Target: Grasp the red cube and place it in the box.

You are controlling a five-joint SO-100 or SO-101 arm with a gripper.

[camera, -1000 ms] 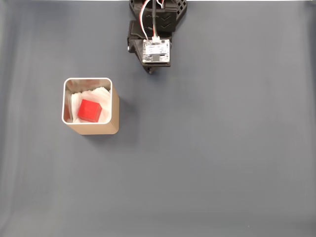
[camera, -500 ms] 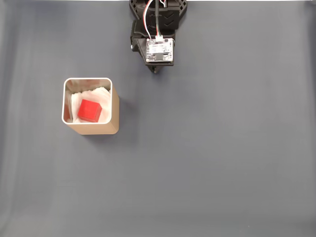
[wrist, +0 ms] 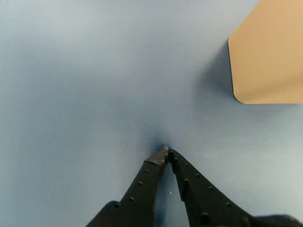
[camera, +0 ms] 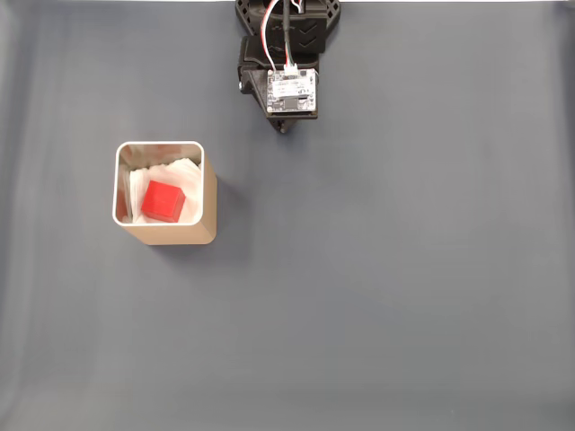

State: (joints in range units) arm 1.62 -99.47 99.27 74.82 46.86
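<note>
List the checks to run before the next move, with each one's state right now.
1. Red cube inside the box: ok.
2. Cube resting on the white lining, below the rim: ok.
3. Box upright on the grey mat: ok.
4. Tool shut and holding nothing: ok.
5. Tool apart from the box in the wrist view: ok.
6. Arm pulled back to the mat's top edge: ok.

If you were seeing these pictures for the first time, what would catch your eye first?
The red cube stands out, sitting on white lining inside the tan box at the left of the fixed view. In the wrist view, the black hand is shut with nothing between its fingers, over the bare blue-grey tabletop.
</note>
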